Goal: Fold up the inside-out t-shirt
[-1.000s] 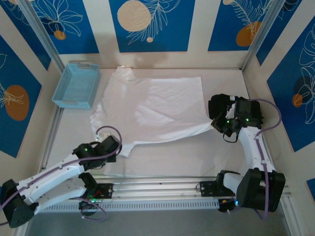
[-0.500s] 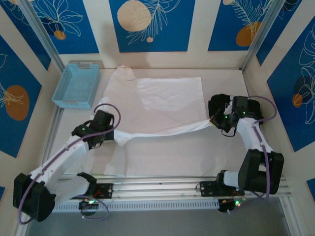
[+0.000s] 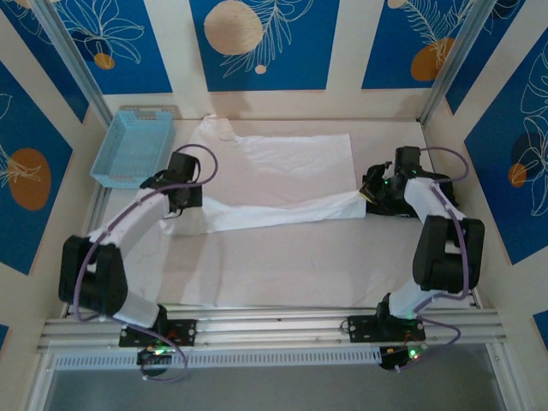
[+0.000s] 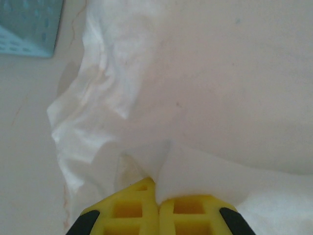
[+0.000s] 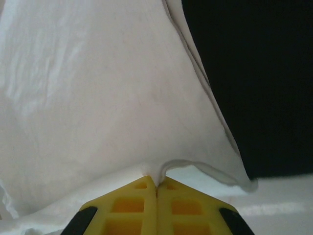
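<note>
Here: one white t-shirt (image 3: 291, 167), one blue basket (image 3: 133, 150).

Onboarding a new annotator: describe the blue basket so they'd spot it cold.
Far-left corner of the table, by the wall. The basket sits there, just left of the white t-shirt. Rigid, light-blue and slotted, unlike the soft white cloth.
</note>
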Motion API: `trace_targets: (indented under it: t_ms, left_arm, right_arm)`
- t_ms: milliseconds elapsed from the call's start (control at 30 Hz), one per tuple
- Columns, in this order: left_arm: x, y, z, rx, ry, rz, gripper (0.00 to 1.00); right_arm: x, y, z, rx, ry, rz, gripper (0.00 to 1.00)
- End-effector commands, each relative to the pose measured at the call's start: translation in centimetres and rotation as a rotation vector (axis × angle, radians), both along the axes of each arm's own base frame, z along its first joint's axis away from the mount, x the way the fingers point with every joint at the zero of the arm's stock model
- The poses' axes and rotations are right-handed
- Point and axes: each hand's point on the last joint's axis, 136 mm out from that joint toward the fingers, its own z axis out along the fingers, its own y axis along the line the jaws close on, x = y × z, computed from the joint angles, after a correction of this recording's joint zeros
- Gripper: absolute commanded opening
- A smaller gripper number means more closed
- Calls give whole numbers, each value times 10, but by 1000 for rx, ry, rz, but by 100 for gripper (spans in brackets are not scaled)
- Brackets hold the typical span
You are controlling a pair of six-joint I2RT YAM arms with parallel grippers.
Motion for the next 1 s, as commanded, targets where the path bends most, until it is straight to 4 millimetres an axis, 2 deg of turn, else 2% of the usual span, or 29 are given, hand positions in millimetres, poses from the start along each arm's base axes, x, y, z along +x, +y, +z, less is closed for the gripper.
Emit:
trace_targets:
  t_ms: [0,100,167,200,233,300,367,467,500,600,667,800,967]
  left_arm:
    - [49,6,3,-15,-48,5,3]
    - [74,12,-11,-4,2,24,14]
    - [79,14,-14,8,9,27,38]
    - [79,14,-13,8,9,33,46]
    - [76,12,-11,-7,6,30,51]
    - [62,9,-9,-37,1,33,54]
    - [44,-1,-6,-100,-36,27,57]
    - [16,-19,-13,-226,-53,5,62]
    - [8,-24,-18,-262,-44,-6,63]
    - [-9,-25,-34,-289,-22,-1,64]
    - [-15,-19,-48,-258,-1,10,65]
    - [-18,-23,-69,-267,47,-4,65]
    - [-33,-20,-89,-251,107,-1,65]
  right_arm:
    - [37,1,0,2,-26,-1,13]
    - [58,4,-7,19,-11,29,27]
    - [59,1,-7,-16,-11,44,38]
    - [56,-2,-5,-43,-9,44,39]
    - [51,-4,-3,-85,-13,46,41]
    - [36,0,1,-145,-34,64,41]
    - [17,20,-2,-155,-43,110,42]
    - [-1,44,-23,-163,12,188,43]
    - [-3,45,-31,-176,37,201,43]
    - [-5,38,-54,-211,124,230,43]
    - [-6,34,-65,-252,169,260,42]
    - [-15,23,-74,-340,240,300,42]
    - [-45,8,-80,-395,344,317,41]
